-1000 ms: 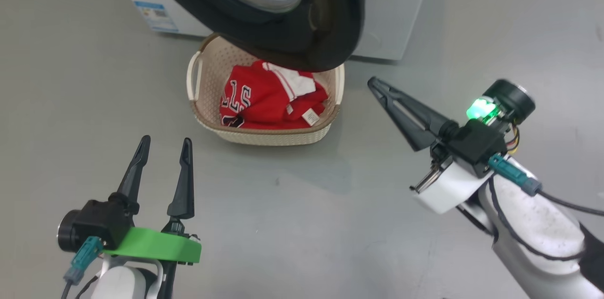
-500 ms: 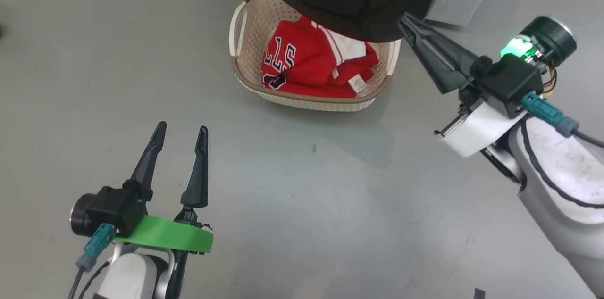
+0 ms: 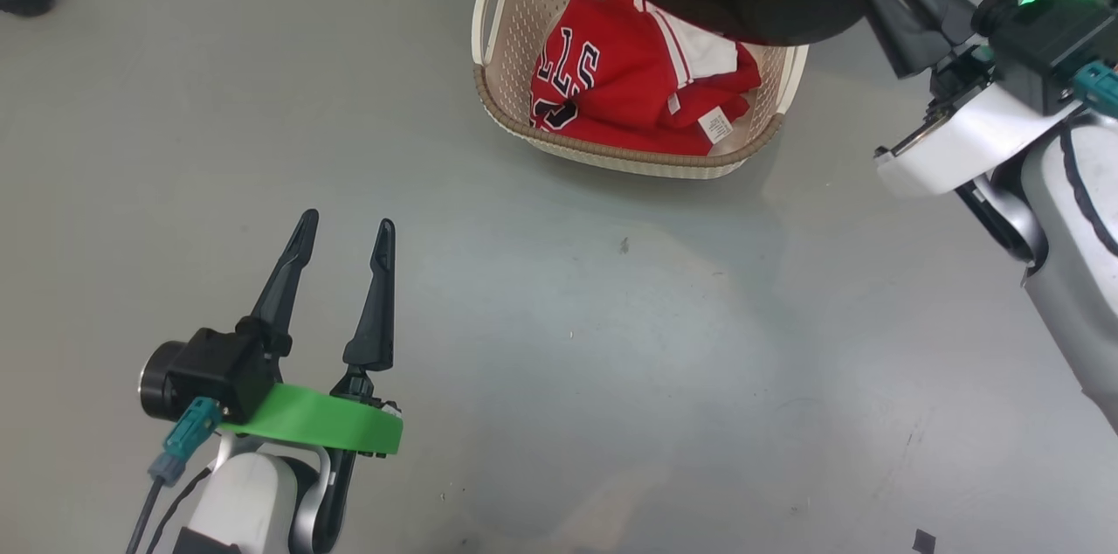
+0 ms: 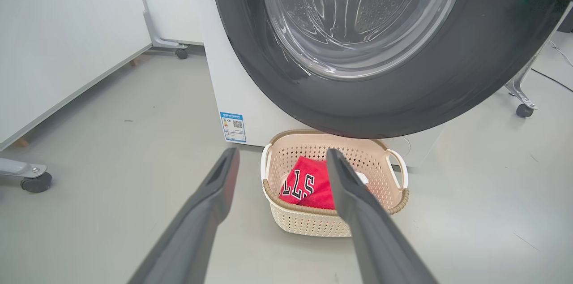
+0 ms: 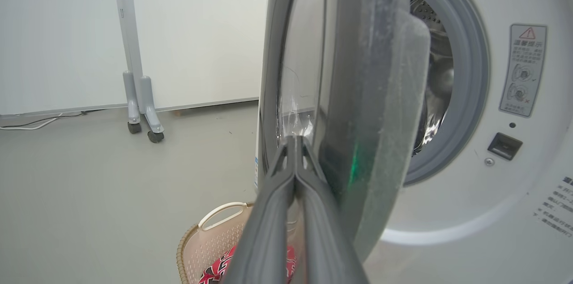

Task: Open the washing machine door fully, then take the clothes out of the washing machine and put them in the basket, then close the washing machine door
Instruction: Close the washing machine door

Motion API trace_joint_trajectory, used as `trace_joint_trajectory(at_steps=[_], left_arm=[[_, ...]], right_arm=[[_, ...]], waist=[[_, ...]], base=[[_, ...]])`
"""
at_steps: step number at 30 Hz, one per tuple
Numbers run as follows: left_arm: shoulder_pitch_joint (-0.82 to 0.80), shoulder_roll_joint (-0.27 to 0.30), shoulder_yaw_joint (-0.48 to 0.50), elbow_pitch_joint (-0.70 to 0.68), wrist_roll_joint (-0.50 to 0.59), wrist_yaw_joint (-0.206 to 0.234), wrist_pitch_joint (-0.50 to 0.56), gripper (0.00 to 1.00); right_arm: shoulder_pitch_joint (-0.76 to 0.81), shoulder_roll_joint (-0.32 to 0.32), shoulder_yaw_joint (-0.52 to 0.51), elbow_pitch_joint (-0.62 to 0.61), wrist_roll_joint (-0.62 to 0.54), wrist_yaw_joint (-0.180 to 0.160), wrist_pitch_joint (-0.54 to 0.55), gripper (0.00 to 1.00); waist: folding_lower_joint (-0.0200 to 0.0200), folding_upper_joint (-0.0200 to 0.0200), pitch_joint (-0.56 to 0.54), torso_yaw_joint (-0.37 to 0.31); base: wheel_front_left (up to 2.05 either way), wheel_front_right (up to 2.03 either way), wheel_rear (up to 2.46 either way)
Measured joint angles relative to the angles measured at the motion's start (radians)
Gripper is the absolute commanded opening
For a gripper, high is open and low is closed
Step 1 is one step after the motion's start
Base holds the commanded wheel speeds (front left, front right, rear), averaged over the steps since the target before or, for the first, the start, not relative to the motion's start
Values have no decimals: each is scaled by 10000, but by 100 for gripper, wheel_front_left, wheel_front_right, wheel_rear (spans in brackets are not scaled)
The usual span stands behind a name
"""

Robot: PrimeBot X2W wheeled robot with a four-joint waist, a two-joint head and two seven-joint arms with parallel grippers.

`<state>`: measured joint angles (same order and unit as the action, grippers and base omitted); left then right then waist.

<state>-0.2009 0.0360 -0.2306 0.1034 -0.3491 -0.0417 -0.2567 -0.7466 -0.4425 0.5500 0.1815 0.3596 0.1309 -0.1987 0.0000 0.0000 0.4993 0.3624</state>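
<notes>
Black letters edged in white were seen on the red clothes (image 3: 629, 91), and "LLS" could be read on the fold turned to the left wrist camera. A small white tag (image 3: 716, 124) was attached to the cloth, its print too small to be read. A blue label (image 4: 234, 126) with a square code was stuck low on the white front of the washing machine (image 4: 219, 91). A grey warning sticker (image 5: 523, 69) with a red triangle was fixed beside the opening of the drum (image 5: 432, 69). The writing on both could not be made out.

The left gripper (image 3: 346, 219) was held spread wide over the bare floor (image 3: 611, 362), well apart from the basket (image 3: 515, 65), with nothing between its fingers and nothing touched. The fingers of the right gripper (image 5: 293, 140) were pressed together with nothing clamped between them. Their tips were placed at the outer face of the washing machine door (image 4: 403, 96), near its black rim; whether they touched it could not be told.

The clothes were heaped in the basket, which stood on the floor in front of the machine, partly under the half-open door.
</notes>
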Motion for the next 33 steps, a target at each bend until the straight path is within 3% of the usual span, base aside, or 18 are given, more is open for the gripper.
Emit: trace_joint_trajectory(at_steps=[12,33], left_arm=[[-244,-33,-38,-180,-88,2,-2,100],[-950,-96,-456,-543,-1749,134,-2,100]], right_arm=[[-1371,-418,-257,314,184,0,150,0],[-4219,-1254,-619,1197,477,0,1005,0]], waist=[[0,0,696,129],[1,0,2119,388]], base=[[0,0,0],[0,0,0]])
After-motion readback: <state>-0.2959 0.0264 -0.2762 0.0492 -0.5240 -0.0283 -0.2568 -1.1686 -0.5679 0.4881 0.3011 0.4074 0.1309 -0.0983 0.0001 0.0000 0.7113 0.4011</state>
